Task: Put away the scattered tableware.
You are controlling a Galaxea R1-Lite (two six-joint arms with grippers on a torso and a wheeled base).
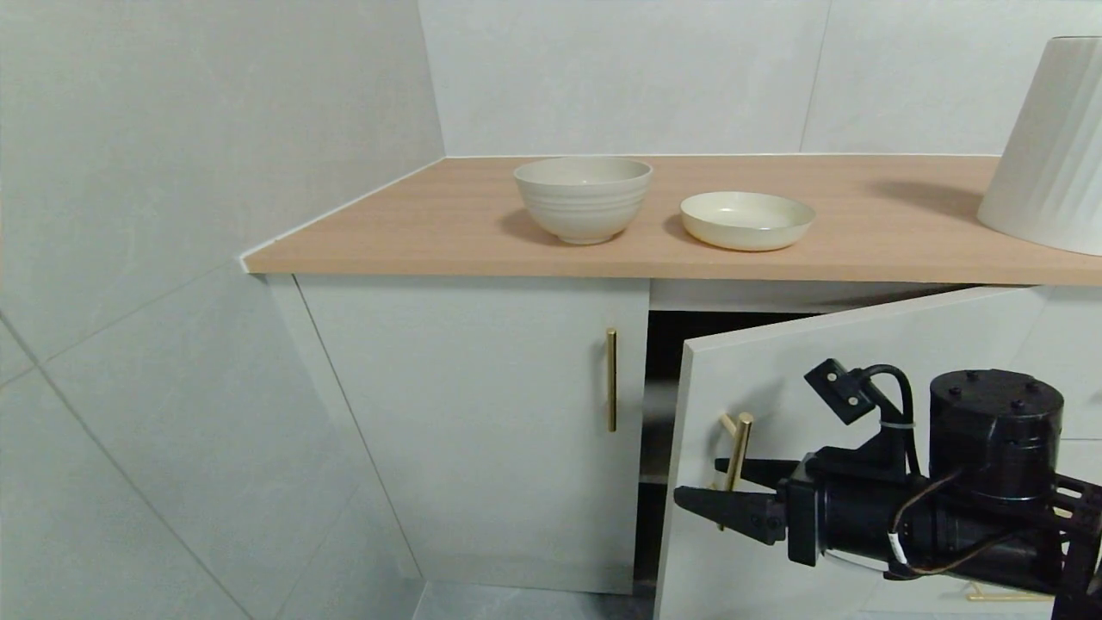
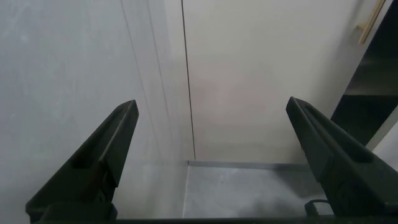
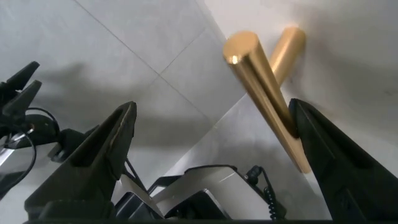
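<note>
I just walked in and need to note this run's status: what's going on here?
The robot's right gripper is open with the gold handle of the right cabinet door between its fingers; that door stands partly open. A bowl and a shallow dish sit side by side on the wooden counter above, not yet put away. The left gripper is open and empty, facing the closed left door.
</note>
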